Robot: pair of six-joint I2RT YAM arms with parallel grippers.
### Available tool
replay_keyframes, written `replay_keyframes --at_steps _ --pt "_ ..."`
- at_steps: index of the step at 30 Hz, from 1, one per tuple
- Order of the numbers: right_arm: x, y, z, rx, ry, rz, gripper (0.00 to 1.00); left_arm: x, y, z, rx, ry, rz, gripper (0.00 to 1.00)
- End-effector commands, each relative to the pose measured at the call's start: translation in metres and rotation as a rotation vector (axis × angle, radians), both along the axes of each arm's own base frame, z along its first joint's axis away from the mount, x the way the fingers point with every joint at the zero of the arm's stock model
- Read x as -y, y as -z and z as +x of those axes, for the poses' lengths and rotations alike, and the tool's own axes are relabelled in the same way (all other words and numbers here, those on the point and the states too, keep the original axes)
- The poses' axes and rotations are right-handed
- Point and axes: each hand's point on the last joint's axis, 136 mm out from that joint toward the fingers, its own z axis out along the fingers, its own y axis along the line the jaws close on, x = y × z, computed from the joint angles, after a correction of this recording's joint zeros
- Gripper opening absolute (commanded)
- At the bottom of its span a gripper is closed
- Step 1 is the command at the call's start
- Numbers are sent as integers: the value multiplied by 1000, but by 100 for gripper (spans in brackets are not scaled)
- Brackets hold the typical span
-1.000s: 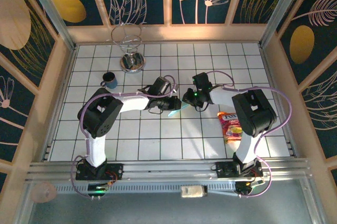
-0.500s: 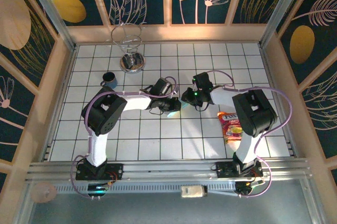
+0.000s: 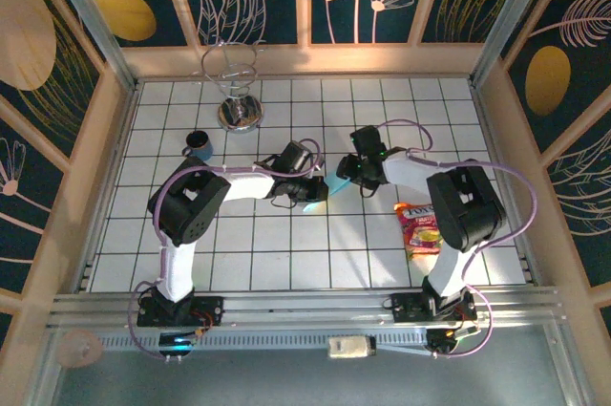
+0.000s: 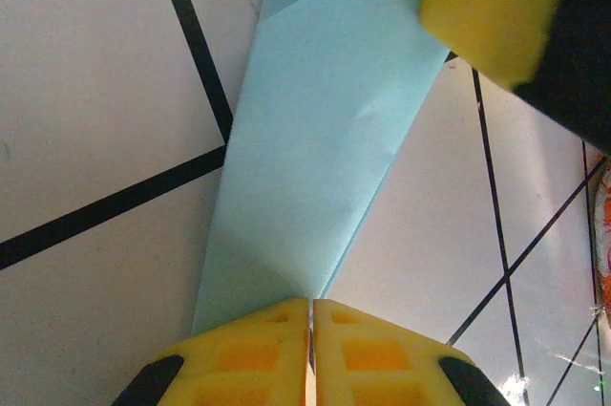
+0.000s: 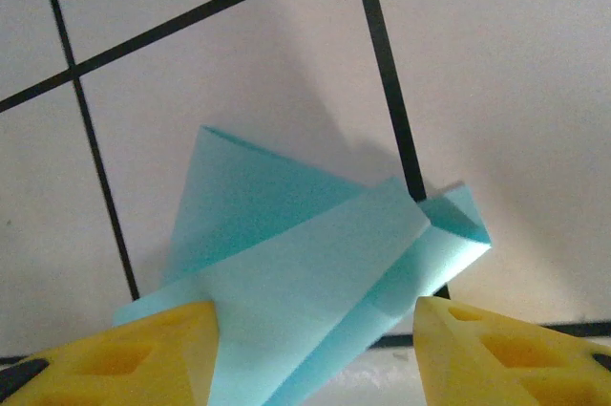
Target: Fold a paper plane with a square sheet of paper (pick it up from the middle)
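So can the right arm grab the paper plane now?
Probably yes. The right fingers stand open on either side of the paper plane, nothing blocking, though the left fingers pinch it too.

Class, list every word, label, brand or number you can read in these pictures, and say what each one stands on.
Snack packet: pale lettering near its top edge, too small and blurred to read.
Folded light-blue paper: plain, no print.
No other text is legible.
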Motion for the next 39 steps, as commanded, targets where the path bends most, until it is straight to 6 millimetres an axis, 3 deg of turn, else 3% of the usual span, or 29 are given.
replay_keyframes --at_steps 1,7,12,17,22,29,39 --pt "6 7 5 -24 28 -45 56 -5 11 -4 -26 -2 43 10" --pt "8 21 0 -68 19 -64 46 -4 6 -3 -20 -4 37 11" --pt "9 27 -7 -85 10 -60 38 5 -10 1 6 8 -13 12" --pt "8 30 -9 -86 -1 -53 34 19 -30 9 37 17 -87 15" --pt "8 33 -10 -88 -6 -55 33 26 -32 17 44 11 -102 16" --pt "7 34 -9 -85 -9 -52 32 26 -20 22 29 -4 -66 17" --pt "5 32 -9 -81 -14 -46 32 19 3 12 -18 12 -14 15"
